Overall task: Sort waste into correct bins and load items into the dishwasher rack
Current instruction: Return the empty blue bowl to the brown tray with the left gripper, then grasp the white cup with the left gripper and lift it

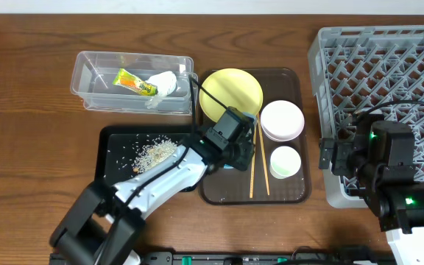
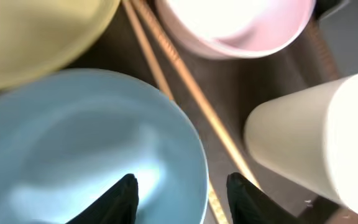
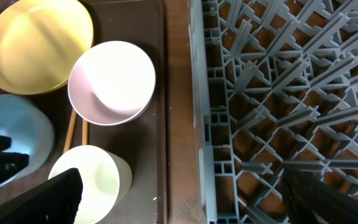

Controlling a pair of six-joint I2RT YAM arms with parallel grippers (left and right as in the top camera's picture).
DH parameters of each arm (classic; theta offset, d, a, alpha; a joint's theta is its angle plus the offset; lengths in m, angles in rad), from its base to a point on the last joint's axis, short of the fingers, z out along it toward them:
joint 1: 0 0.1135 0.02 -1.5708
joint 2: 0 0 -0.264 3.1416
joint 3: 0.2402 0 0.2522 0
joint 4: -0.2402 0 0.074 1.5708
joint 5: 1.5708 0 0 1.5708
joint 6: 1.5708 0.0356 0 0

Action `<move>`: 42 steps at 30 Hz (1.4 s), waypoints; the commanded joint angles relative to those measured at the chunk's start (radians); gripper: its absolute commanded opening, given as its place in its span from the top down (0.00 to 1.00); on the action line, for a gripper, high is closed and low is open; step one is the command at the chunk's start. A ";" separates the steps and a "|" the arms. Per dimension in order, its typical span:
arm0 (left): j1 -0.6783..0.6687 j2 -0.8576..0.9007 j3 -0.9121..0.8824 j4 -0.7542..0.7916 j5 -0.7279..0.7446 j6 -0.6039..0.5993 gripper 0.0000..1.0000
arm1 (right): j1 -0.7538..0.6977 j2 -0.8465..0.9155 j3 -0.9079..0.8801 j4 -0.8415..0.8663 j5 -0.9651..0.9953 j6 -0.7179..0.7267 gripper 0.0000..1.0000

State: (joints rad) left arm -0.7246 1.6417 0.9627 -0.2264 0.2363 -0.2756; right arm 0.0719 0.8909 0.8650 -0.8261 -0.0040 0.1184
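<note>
My left gripper (image 1: 235, 153) (image 2: 185, 190) is open, its jaws straddling the rim of the light-blue bowl (image 2: 73, 149) (image 3: 11, 130), one finger inside and one outside. The bowl sits on the brown tray beside two chopsticks (image 1: 254, 162), the pale-yellow plate (image 1: 230, 92), the white bowl (image 1: 282, 120) and the small white cup (image 1: 285, 162). My right gripper (image 1: 328, 154) (image 3: 194, 196) is open and empty over the left edge of the grey dishwasher rack (image 1: 389, 66). The wrapper (image 1: 135, 82) and napkin (image 1: 164, 85) lie in the clear tub (image 1: 87, 73). Rice (image 1: 153, 152) lies in the black tray (image 1: 116, 177).
The brown serving tray (image 1: 285, 195) sits between the black tray and the rack, with a narrow strip of wooden table (image 3: 179, 124) between it and the rack. The clear tub stands behind the black tray.
</note>
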 commanded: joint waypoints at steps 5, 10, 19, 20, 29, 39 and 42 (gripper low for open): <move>-0.002 -0.165 0.026 0.057 -0.009 0.013 0.50 | 0.007 -0.001 0.018 -0.001 0.000 -0.003 0.01; -0.029 -0.148 0.025 0.077 -0.009 0.009 0.50 | 0.007 -0.003 0.018 -0.002 0.011 -0.003 0.01; -0.124 -0.025 0.025 0.147 -0.010 0.009 0.50 | 0.007 -0.033 0.018 -0.009 0.049 0.001 0.01; -0.129 -0.008 0.025 0.155 -0.010 0.009 0.50 | 0.007 -0.034 0.018 -0.009 0.049 0.001 0.01; -0.137 0.109 0.025 0.161 -0.009 0.009 0.78 | 0.007 -0.034 0.018 -0.023 0.049 0.000 0.01; -0.095 -0.019 0.026 0.119 0.070 -0.024 0.94 | 0.007 -0.007 0.018 -0.010 0.058 0.000 0.01; -0.029 -0.102 0.025 0.115 0.128 -0.098 0.94 | 0.007 0.025 0.018 0.000 0.014 0.000 0.01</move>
State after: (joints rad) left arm -0.8101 1.6306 0.9710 -0.1108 0.2966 -0.3054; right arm 0.0719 0.8902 0.8650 -0.8326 0.0380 0.1184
